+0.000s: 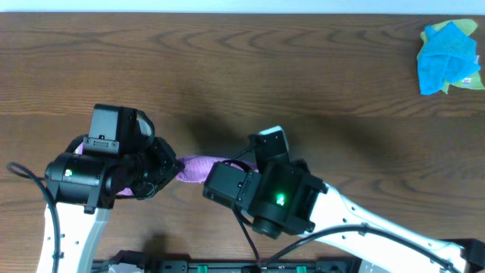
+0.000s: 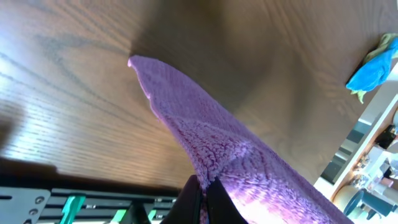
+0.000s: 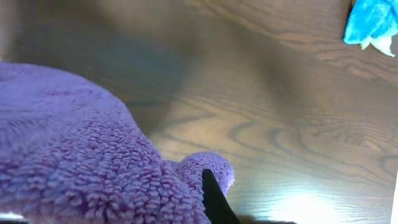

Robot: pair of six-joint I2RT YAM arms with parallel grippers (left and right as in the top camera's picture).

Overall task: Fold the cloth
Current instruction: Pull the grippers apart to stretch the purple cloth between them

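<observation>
I have both arms held well above the near-middle of the table point(image 1: 265, 76), wrists turned inward so the two heads face each other. The left gripper point(image 1: 170, 171) reaches rightward, its jaws pinched tight on an edge of the cloth point(image 1: 198, 168). On the left wrist camera the purple terry runs from the fingertips out to a free corner. The right gripper point(image 1: 224, 176) reaches leftward, closed. The cloth bunches around its one visible finger point(image 3: 214, 198), so it seems to hold the fabric, though the contact itself is hidden. The cloth spans the gap between the two grippers. A blue cloth point(image 1: 447, 57) lies at the far right corner, well apart.
</observation>
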